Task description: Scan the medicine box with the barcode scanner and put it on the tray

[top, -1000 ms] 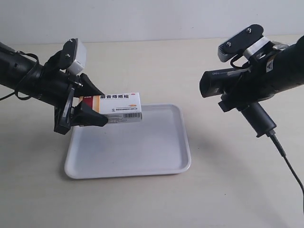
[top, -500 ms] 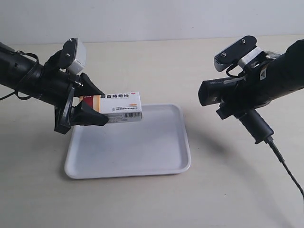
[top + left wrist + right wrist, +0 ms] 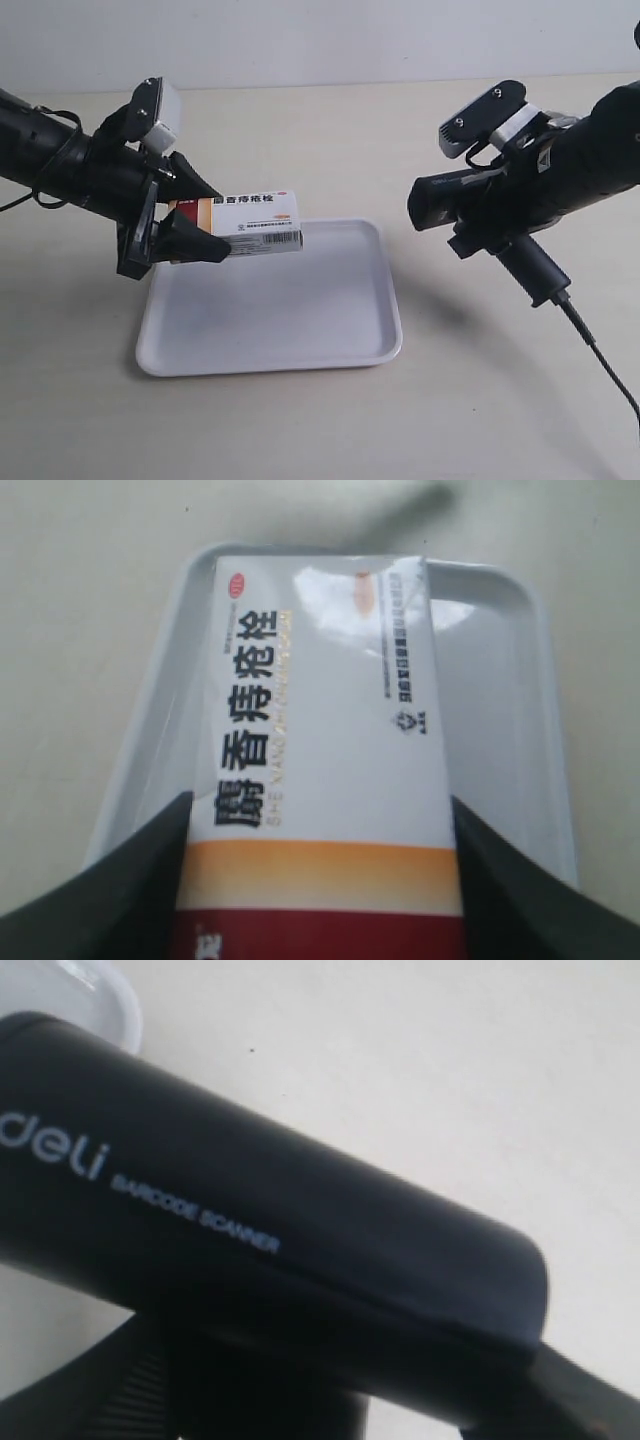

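The white medicine box [image 3: 250, 224] with its dark red and tan end hangs above the white tray [image 3: 300, 340], near the tray's far left corner. My left gripper [image 3: 180, 215] is shut on the box's banded end; the left wrist view shows the box [image 3: 325, 740] between both fingers [image 3: 120, 900] with the tray [image 3: 520, 710] beneath. The black barcode scanner [image 3: 480, 205] is held in the air to the right of the tray, its head pointing toward the box. My right gripper [image 3: 500, 225] is shut on it. The scanner head [image 3: 250, 1240] fills the right wrist view.
The scanner's black cable [image 3: 600, 355] trails from the handle down over the beige table toward the lower right. A corner of the tray [image 3: 100, 995] shows in the right wrist view. Both arms reach in from the sides.
The right arm has carried the scanner slightly left, toward the box. The left gripper has kept the box where it was.
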Tool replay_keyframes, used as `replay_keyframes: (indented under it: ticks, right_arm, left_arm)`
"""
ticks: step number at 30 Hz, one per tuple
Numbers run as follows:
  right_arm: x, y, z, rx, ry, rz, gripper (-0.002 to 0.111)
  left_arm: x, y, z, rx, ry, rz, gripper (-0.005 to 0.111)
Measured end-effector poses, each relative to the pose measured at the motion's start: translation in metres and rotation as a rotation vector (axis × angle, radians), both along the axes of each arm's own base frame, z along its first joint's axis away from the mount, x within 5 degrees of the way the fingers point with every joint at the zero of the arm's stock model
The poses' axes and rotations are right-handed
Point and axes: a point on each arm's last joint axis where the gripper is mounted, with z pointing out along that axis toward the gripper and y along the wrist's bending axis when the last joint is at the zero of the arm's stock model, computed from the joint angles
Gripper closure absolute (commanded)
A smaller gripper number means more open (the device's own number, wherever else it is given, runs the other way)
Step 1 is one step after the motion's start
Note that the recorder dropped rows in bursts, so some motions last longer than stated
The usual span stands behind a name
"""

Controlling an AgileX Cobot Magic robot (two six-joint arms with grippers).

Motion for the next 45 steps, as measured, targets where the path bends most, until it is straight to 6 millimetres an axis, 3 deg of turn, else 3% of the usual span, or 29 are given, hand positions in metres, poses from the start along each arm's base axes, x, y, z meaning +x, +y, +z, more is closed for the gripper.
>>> replay_keyframes:
  ticks: [4,6,8,11,13,17,20,25,27,30,33,36,42,45]
  right_arm:
    - [0.015,-0.012,-0.02,0.064,0.019,-0.155,0.108]
    - [0.02,-0.014,-0.045,0.083,0.075,-0.235,0.108]
    - [0.022,-0.013,-0.057,0.089,0.091,-0.252,0.108]
    - [0.024,-0.012,-0.06,0.104,0.077,-0.254,0.108]
    - [0.024,-0.012,-0.06,0.105,0.075,-0.254,0.108]
    - [0.024,-0.012,-0.06,0.118,0.08,-0.279,0.101]
    - [0.024,-0.012,-0.06,0.123,0.082,-0.289,0.086]
    - [0.024,-0.012,-0.06,0.125,0.081,-0.29,0.052]
    - [0.024,-0.012,-0.06,0.126,0.082,-0.292,0.039]
    - [0.024,-0.012,-0.059,0.128,0.08,-0.294,0.024]
    - [0.024,-0.012,-0.047,0.144,0.055,-0.295,0.02]
    - [0.022,-0.013,-0.028,0.163,0.019,-0.294,0.019]
    - [0.011,-0.018,0.033,0.248,-0.11,-0.296,0.021]
    - [0.002,-0.021,0.066,0.316,-0.192,-0.301,0.032]
  left_arm:
    - [-0.001,-0.005,-0.012,-0.069,0.094,0.0,0.106]
    - [0.006,-0.008,-0.034,-0.105,0.171,0.084,0.106]
    - [0.012,-0.007,-0.05,-0.097,0.199,0.162,0.106]
    - [0.018,-0.004,-0.064,-0.008,0.165,0.229,0.105]
    - [0.019,-0.006,-0.067,0.043,0.133,0.245,0.097]
    - [0.013,-0.021,-0.071,0.123,0.076,0.205,0.065]
    - [0.01,-0.03,-0.069,0.147,0.045,0.178,0.043]
    - [0.004,-0.036,-0.07,0.17,0.031,0.101,0.01]
    - [0.002,-0.037,-0.07,0.17,0.035,0.072,0.002]
    - [0.001,-0.037,-0.068,0.173,0.036,0.063,0.001]
    - [0.0,-0.036,-0.06,0.178,0.033,0.071,0.001]
    - [0.0,-0.035,-0.038,0.157,0.009,0.108,0.001]
    - [-0.007,-0.032,0.021,0.101,-0.017,0.202,0.002]
    - [-0.019,-0.032,0.046,0.052,0.019,0.199,0.011]
